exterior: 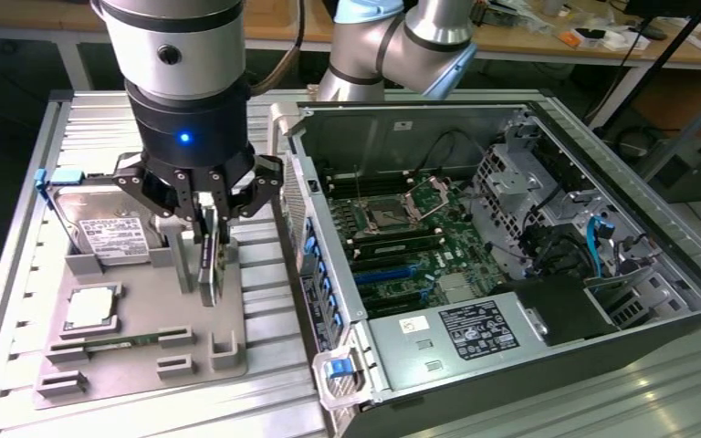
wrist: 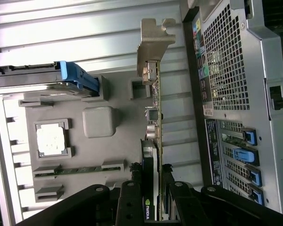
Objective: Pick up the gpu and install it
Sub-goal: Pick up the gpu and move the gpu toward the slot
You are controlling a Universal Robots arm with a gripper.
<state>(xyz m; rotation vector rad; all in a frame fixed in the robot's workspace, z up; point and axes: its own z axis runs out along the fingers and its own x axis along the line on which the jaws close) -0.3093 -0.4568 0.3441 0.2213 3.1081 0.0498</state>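
Arm (exterior: 180, 55) upright, wrist down, jaws pinched narrow.

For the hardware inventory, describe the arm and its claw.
The arm is silver-grey tubes with a pale blue joint cap; a black wrist collar carries a small blue light. The claw is black, with linked fingers. A cable runs alongside.

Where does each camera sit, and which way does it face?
Exterior view: off the arm, raised, looking down on the tray and open case; the arm and gripper show, closed on the gpu.
Wrist view: on the wrist, looking past its fingers along the gpu to the tray and the case's back.
Shared: gpu, gripper, tray, case.
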